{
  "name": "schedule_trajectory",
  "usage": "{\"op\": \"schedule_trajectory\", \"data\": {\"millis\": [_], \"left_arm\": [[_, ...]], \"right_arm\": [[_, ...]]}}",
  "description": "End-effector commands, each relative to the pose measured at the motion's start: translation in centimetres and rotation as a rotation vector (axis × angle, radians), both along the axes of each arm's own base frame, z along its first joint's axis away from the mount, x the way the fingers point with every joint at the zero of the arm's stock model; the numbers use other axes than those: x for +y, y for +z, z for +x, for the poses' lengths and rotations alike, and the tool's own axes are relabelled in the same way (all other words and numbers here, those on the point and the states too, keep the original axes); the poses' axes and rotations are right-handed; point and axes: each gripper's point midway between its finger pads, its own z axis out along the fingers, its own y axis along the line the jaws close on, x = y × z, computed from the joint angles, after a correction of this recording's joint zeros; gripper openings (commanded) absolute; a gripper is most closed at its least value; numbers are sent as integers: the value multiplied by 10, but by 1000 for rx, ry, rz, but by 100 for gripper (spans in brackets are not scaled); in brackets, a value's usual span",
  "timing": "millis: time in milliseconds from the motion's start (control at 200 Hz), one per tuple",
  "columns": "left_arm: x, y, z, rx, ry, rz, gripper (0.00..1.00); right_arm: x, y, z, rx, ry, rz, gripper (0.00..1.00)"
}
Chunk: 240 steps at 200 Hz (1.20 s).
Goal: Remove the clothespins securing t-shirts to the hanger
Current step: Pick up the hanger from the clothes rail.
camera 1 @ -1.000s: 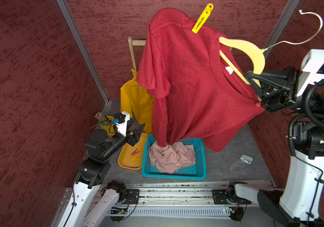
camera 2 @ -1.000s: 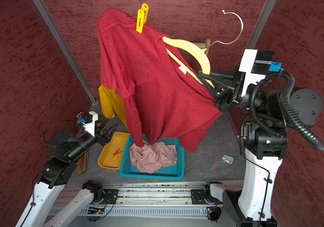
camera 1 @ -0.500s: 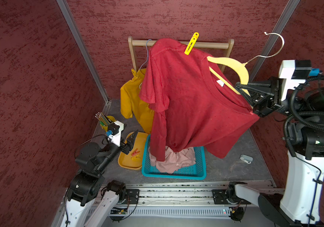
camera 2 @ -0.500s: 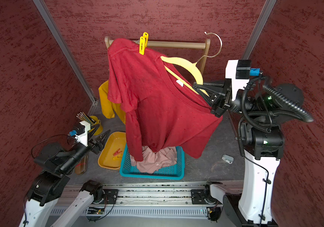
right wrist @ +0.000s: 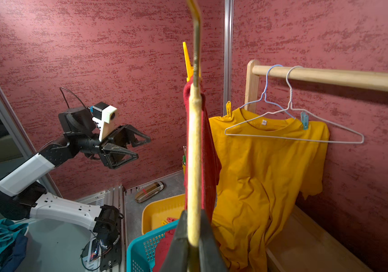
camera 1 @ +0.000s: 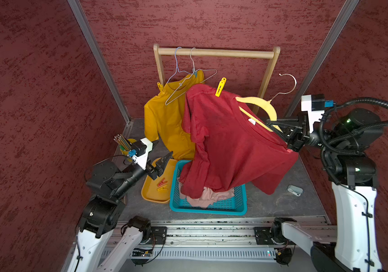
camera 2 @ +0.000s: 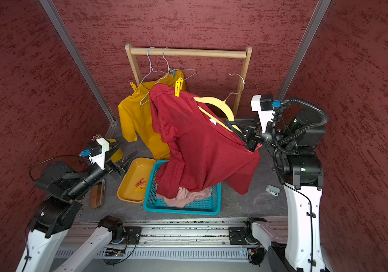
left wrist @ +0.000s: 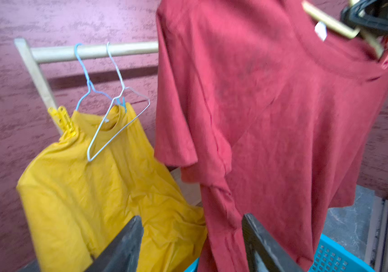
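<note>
Yellow plastic clothespin [camera 1: 220, 87] is clamping the shoulder of dark red t-shirt [camera 1: 230, 146] onto pale yellow hanger [camera 1: 256, 104], right pincer [camera 1: 270, 126] is pinching hanger's opposite end mid-air, left pincer [right wrist: 144, 148] is hovering spread and empty; tugging the pin risks levering hanger out of that one-ended pinch.

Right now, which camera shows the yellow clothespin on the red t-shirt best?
A top view: the yellow clothespin stands whole and unblocked, clipped on the red t-shirt at its shoulder. The right wrist view shows only a thin edge of it behind the hanger. The left wrist view crops it out.
</note>
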Motion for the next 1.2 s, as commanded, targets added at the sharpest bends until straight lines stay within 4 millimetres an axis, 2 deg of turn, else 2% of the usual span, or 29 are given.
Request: {"op": "schedule_trajectory", "data": {"millis": [0, 215, 356, 451, 651, 801, 987, 1197], "left_arm": [[-22, 22, -10, -24, -158, -9, 68], [-49, 38, -8, 33, -345, -10, 67], [-63, 31, 3, 54, -376, 29, 65], [-73, 18, 13, 31, -342, 93, 64], [-93, -8, 30, 11, -275, 220, 63], [-102, -17, 34, -32, -233, 301, 63], [-110, -30, 39, -49, -190, 418, 62], [-113, -54, 40, -32, -165, 539, 62]], "right_arm": [[1, -14, -2, -8, -5, -27, 0], [-7, -62, 24, 107, -121, -90, 0], [0, -93, 34, 175, -137, -117, 0], [7, -108, 40, 201, -149, -143, 0], [34, -130, 40, 239, -85, -160, 0], [61, -145, 36, 262, -38, -209, 0], [93, -146, 24, 248, 30, -244, 0], [127, -149, 13, 233, 134, -285, 0]]}}
